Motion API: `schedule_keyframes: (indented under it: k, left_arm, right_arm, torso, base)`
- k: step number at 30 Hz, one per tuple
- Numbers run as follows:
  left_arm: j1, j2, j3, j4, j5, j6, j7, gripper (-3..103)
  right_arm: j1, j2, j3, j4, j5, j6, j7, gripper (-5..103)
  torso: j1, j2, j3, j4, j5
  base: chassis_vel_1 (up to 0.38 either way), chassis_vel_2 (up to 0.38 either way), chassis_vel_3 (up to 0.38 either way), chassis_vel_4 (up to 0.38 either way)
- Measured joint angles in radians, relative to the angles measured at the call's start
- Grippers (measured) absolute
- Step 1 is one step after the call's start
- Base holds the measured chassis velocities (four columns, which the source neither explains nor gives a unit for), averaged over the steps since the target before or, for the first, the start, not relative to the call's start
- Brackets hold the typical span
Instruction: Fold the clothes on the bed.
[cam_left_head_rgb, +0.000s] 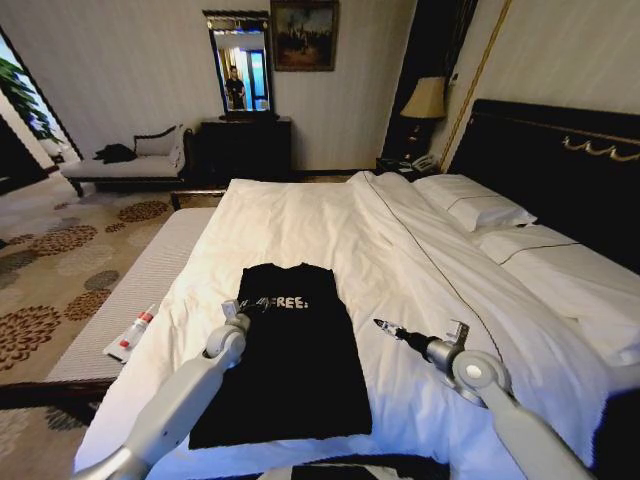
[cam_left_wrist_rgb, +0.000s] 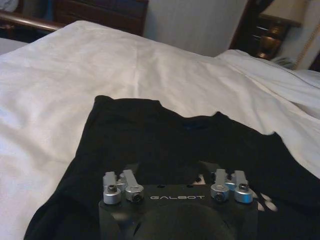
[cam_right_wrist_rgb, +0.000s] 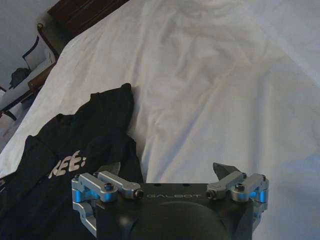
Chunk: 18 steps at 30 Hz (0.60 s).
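The clothes (cam_left_head_rgb: 290, 370), a black T-shirt with white "FREE!" lettering, lie flat as a narrow rectangle on the white bed (cam_left_head_rgb: 300, 215), near its foot. My left gripper (cam_left_head_rgb: 243, 306) hovers open over the shirt's upper left edge, beside the lettering. In the left wrist view that gripper (cam_left_wrist_rgb: 172, 172) is just above the black fabric (cam_left_wrist_rgb: 165, 140), close to the collar. My right gripper (cam_left_head_rgb: 382, 324) is open over bare sheet, a little to the right of the shirt. The right wrist view shows it (cam_right_wrist_rgb: 167, 170) empty above white sheet, with the shirt (cam_right_wrist_rgb: 80, 145) off to one side.
White pillows (cam_left_head_rgb: 480, 205) and a dark headboard (cam_left_head_rgb: 560, 160) lie to the right. A padded bench (cam_left_head_rgb: 120, 300) runs along the bed's left side with a small white and red tube (cam_left_head_rgb: 132, 334) on it. A chaise (cam_left_head_rgb: 130, 160) and dresser (cam_left_head_rgb: 245, 145) stand far back.
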<state>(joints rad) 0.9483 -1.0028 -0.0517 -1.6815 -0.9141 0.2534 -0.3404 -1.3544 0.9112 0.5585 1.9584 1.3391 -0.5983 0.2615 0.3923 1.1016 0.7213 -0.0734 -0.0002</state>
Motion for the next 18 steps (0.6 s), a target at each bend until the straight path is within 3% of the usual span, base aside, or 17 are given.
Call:
schedule_keyframes:
  k: [4, 6, 9, 18]
  left_arm:
    - [0.046, 0.045, -0.033, -0.059, -0.006, -0.002, 0.007, 85]
    - [0.055, 0.057, -0.046, -0.066, -0.01, -0.003, 0.007, 85]
    - [0.066, 0.097, -0.084, -0.07, -0.018, -0.005, 0.006, 98]
    - [-0.045, 0.127, -0.122, 0.043, -0.164, 0.004, -0.012, 100]
  right_arm:
    - [0.013, -0.005, -0.004, 0.001, 0.001, 0.002, -0.004, 100]
    - [0.021, -0.008, -0.007, -0.001, 0.004, 0.003, -0.006, 100]
    - [0.054, -0.031, -0.017, -0.01, 0.021, 0.005, -0.021, 100]
    - [0.217, -0.101, -0.108, -0.079, 0.037, 0.007, -0.064, 100]
  torso:
    - [0.0, 0.0, 0.0, 0.0001, 0.0002]
    - [0.0, 0.0, 0.0, 0.0001, 0.0]
    - [0.0, 0.0, 0.0, 0.0002, 0.0001]
    - [0.0, 0.0, 0.0, 0.0004, 0.0]
  base:
    - [0.0, 0.0, 0.0, 0.0]
    - [0.0, 0.0, 0.0, 0.0]
    - [0.0, 0.0, 0.0, 0.0]
    - [0.0, 0.0, 0.0, 0.0]
